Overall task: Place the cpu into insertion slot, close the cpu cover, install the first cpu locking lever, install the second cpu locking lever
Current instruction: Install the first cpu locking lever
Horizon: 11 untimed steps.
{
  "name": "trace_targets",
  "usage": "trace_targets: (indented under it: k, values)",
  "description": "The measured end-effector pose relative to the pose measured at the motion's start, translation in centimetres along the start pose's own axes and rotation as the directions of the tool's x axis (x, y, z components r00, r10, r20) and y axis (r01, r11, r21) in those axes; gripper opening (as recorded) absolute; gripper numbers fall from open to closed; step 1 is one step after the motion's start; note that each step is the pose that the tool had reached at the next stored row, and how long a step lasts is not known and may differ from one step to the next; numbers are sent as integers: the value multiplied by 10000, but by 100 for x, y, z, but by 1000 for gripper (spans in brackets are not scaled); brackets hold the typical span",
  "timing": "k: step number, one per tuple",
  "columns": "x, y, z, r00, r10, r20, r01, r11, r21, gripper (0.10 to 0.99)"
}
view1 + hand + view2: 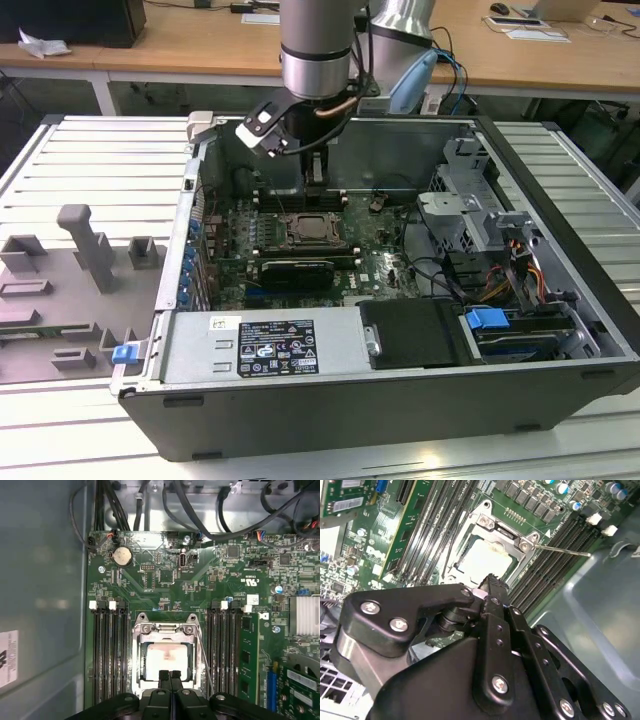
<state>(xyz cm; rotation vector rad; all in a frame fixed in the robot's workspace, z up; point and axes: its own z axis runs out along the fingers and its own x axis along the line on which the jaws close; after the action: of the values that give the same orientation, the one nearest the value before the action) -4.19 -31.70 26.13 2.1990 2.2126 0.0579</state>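
Our tool (pixel 169 676) had its fingers pressed together on nothing, tips poised above the cpu (pixel 168 656). The chip lay seated in the insertion slot (pixel 313 231), with the cpu cover (pixel 165 628) apparently flat over it. We judged a square downward push, clear of the chip face, the safest, since the thin locking lever (pixel 565 550) beyond stood free.

The cpu (pixel 169 656) is faced with pale, satin metal. The cpu cover (pixel 166 628) is made of bright silvery metal, lightly reflective. The gripper (pixel 170 675) is finished in matt black and studded with shiny screw heads (pixel 500 683). The motherboard (pixel 165 597) is coated in green lacquer with a slight sheen; the case (pixel 400 410) is formed of smooth grey sheet metal.
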Motion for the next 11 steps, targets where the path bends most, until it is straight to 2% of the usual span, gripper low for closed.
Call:
trace_targets:
  k: [1, 3, 11]
  values:
    - [0, 1, -23, 10000, 0, 0, 0, 10000, 0, 106]
    - [1, 1, -23, 10000, -51, -5, 51, 10000, -1, 106]
    - [1, 1, -24, 9951, -989, -42, 989, 9951, 9, 106]
